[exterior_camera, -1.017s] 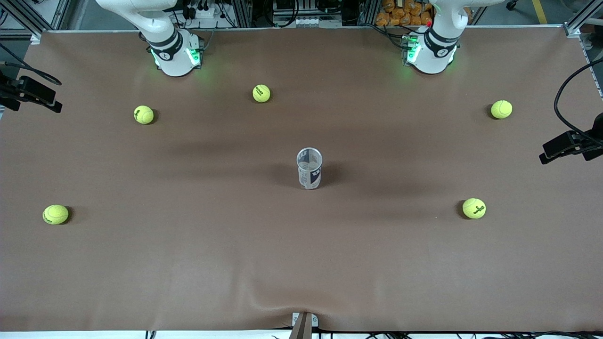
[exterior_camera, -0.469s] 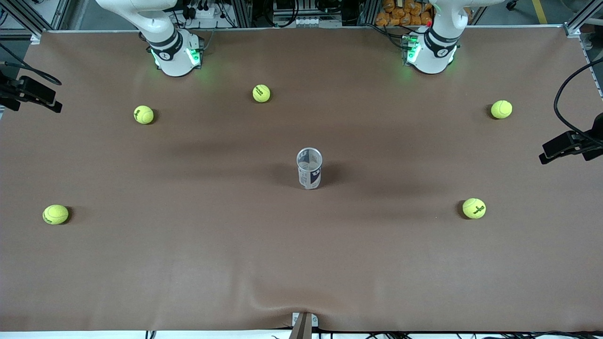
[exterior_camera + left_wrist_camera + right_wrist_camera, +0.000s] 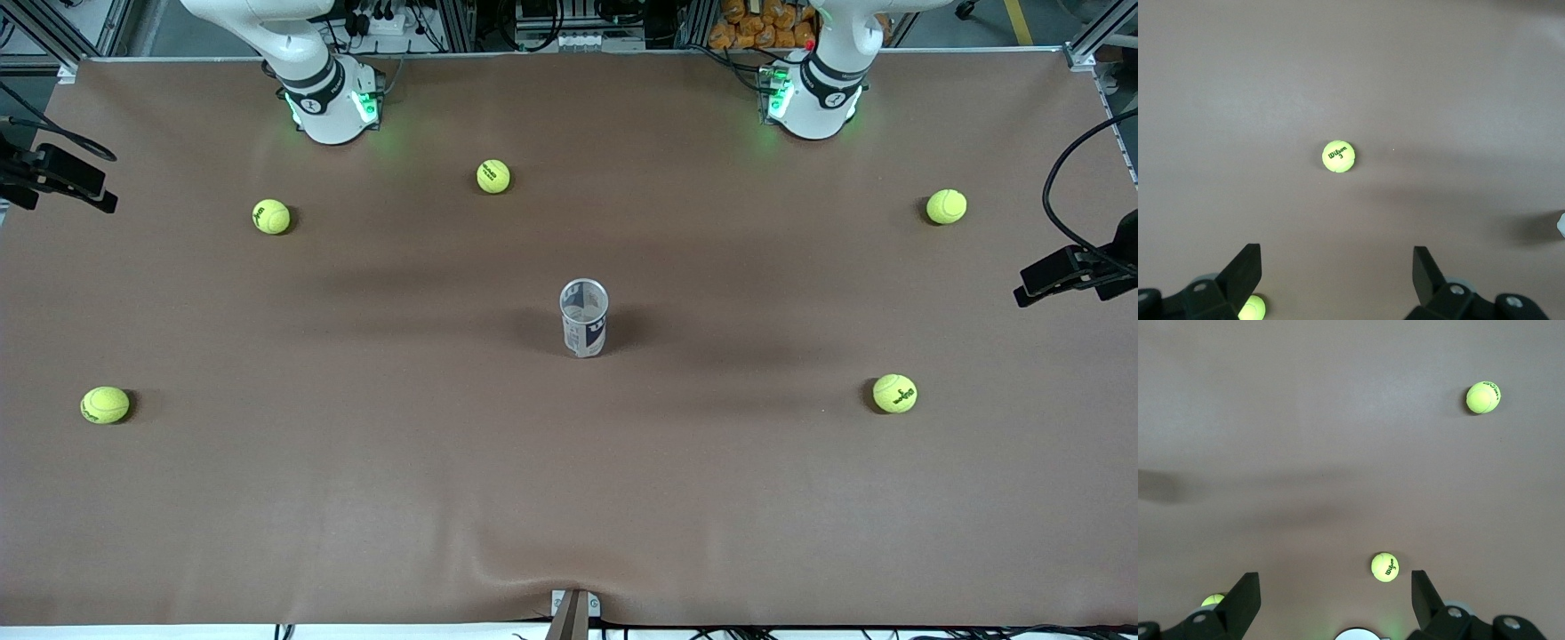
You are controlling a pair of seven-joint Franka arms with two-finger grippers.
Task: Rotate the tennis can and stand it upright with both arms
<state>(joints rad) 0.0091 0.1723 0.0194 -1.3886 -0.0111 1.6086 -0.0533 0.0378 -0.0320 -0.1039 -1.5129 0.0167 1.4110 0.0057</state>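
Now 1 tennis can (image 3: 584, 317) upright mid-table; 5 balls (image 3: 493, 176) around; left gripper (image 3: 1337, 275) & right gripper (image 3: 1335, 597) fingers wide, high over table.

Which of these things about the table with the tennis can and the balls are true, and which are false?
1. The tennis can stands upright. True.
2. Seven tennis balls lie on the table. False: five do.
3. The left tool is open. True.
4. The right tool grips a ball. False: it is open and holds nothing.
5. A ball sits inside the can. False: the can looks empty.
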